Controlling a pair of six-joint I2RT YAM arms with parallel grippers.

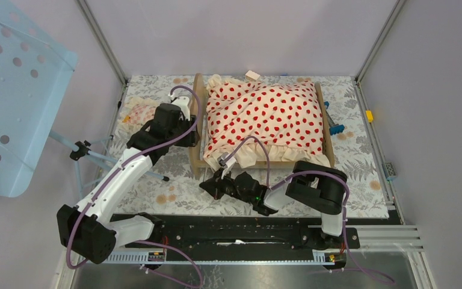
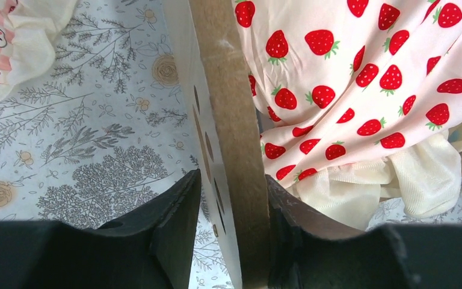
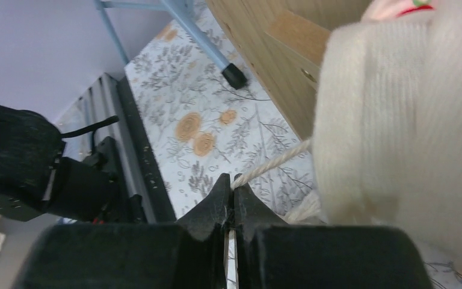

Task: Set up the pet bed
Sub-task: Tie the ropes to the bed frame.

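**Item: pet bed (image 1: pixel 329 147).** A light-wood frame was found standing on the desk (image 1: pixel 180 195), which was covered by a cloth printed with leaves and flowers. The bed was set crosswise in the top view, with its headboard (image 2: pixel 228 90) at the left end.

**Bedding.** A cream blanket (image 1: pixel 264 114) printed with red strawberries was heaped over the whole bed. Its ruffled edge was draped over the near rail. What lay beneath it was hidden.

**Left tool (image 2: pixel 231 180).** It was clamped across the top edge of the headboard, one jaw on the outer face with the cutouts and the other on the blanket side.

**Right tool (image 3: pixel 233 183).** It was placed just off the near corner of the bed at the headboard end. Its jaws were closed, with a thin cream cord (image 3: pixel 271 164) pinched between the tips. The cord was led toward the blanket's ruffle.

**Other entries.**
- A pink checked pillow (image 1: pixel 138 112) was laid on the desk beyond the headboard, apart from the bed.
- A small blue thing (image 1: pixel 335 128) was noted just beside the foot end.
- A perforated blue panel (image 1: pixel 18 90) on a stand was noted well beyond the headboard side, with the stand's legs reaching onto the desk.
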